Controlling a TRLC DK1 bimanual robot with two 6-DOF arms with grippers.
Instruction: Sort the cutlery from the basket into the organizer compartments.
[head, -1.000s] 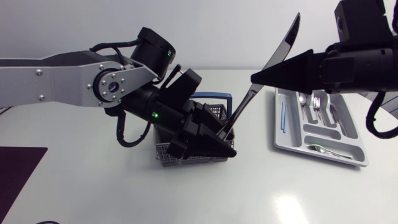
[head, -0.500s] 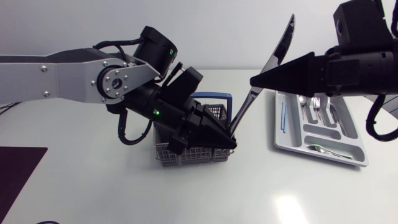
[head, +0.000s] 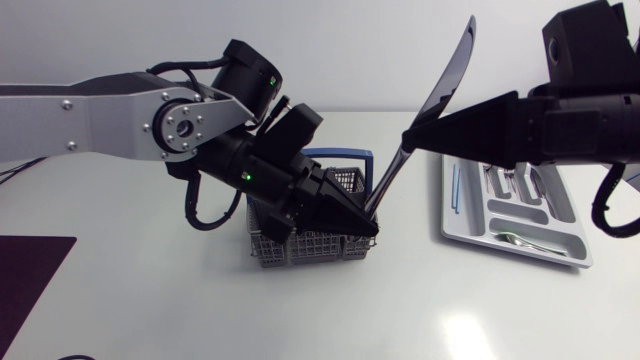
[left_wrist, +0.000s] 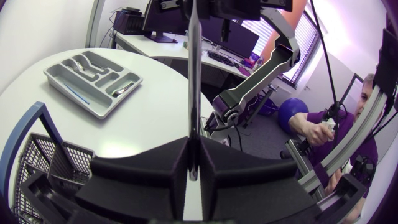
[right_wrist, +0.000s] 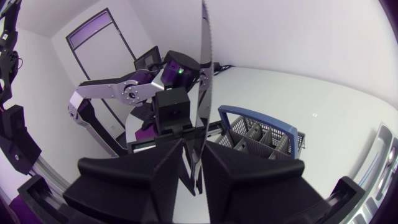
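A long table knife (head: 448, 75) stands steeply tilted over the wire basket (head: 300, 250), with my two grippers at different points along it. My left gripper (head: 368, 225) is shut on its lower end above the basket's right side; the left wrist view shows the knife (left_wrist: 194, 74) pinched between the fingers (left_wrist: 168, 177). My right gripper (head: 408, 138) sits around the knife's middle. In the right wrist view the knife (right_wrist: 203, 74) stands between its slightly parted fingers (right_wrist: 168, 171), with a gap on one side. The grey organizer (head: 452, 228) lies to the right and holds several pieces of cutlery.
The basket has a blue handle (head: 340, 155), and my left arm (head: 110, 120) stretches over it from the left. A dark mat (head: 25, 280) lies at the table's front left corner. The organizer (left_wrist: 93, 74) sits near the table's right edge.
My left gripper has shut on the knife's lower end. The right gripper's fingers have eased apart around the knife, which has barely shifted.
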